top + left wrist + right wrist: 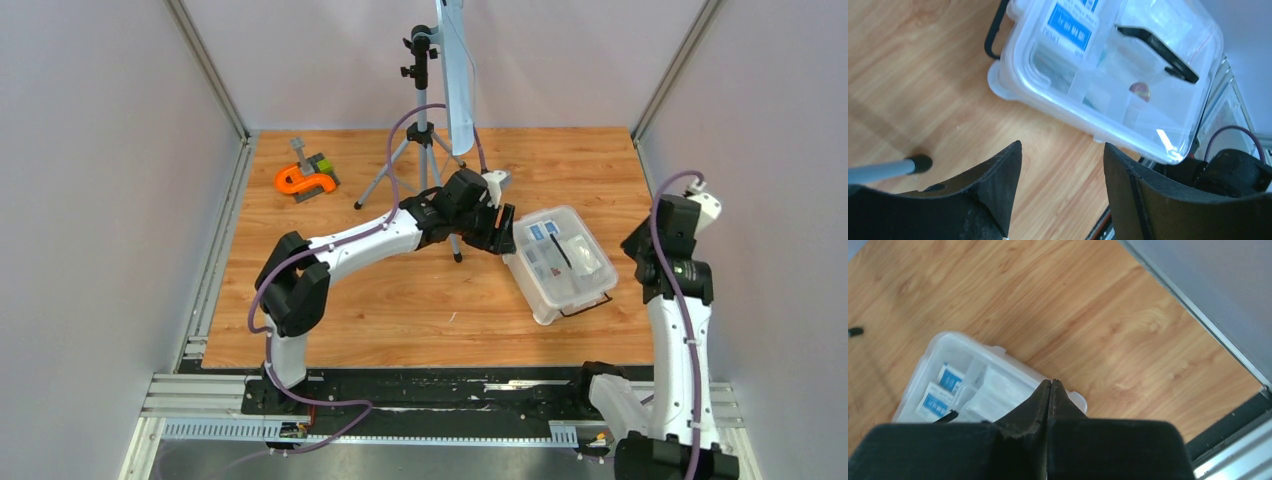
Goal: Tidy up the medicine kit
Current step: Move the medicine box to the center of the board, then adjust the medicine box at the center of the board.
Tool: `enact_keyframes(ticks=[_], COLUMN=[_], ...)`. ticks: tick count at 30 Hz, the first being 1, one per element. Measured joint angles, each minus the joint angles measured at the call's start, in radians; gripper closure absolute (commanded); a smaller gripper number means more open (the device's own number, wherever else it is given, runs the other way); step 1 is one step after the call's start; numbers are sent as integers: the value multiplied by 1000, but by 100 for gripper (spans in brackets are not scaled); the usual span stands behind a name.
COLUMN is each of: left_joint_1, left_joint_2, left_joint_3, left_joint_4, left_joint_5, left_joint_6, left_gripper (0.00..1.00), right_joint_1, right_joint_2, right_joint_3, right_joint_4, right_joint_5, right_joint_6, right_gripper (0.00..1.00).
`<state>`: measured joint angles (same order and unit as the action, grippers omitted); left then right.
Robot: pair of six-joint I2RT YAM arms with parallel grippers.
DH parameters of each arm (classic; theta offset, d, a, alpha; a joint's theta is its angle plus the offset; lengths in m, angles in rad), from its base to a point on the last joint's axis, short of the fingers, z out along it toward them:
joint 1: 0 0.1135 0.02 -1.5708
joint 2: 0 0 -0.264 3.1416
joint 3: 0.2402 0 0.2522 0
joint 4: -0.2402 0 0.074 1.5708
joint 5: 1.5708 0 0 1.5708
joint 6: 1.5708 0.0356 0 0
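The medicine kit (560,262) is a white tub standing on the wooden table at the right. Its clear lid is on, with the black handle (1160,50) lying flat on top. Blue-labelled packets (1068,25) show through the lid in a divided tray. A black clip (993,37) hangs at one end. My left gripper (503,235) hovers at the kit's left edge; in the left wrist view this gripper (1063,145) is open, with only bare wood between the fingers. My right gripper (1052,381) is shut on nothing, raised above the kit's (978,385) right side.
A camera tripod (425,150) stands behind the left arm, one foot (923,162) close to my left fingers. An orange-and-grey tool (308,178) lies at the back left. Grey walls enclose the table; a metal rail (420,410) runs along the near edge.
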<state>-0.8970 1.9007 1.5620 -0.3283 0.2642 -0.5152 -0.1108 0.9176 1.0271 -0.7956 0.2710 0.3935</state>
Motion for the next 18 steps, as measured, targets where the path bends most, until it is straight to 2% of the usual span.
enact_keyframes(ticks=[2,4,11,18], left_joint_1=[0,0,0,-3], left_joint_2=[18,45,161,204], left_joint_3=[21,54,153,189], left_joint_4=[32,48,70,117], left_joint_5=[-12,-23,-98,-182], left_joint_6=[3,8,29,20], left_gripper=[29,29,34,36], right_joint_1=[-94,-126,-140,-140], right_joint_2=[-40,-74,-161,-160], right_joint_3=[-13,-27,-134,-146], right_joint_4=[-26,-55,-130,-162], right_joint_5=[-2,-12,-108,-99], right_joint_6=[35,66,178,220], right_gripper=[100,100,100,99])
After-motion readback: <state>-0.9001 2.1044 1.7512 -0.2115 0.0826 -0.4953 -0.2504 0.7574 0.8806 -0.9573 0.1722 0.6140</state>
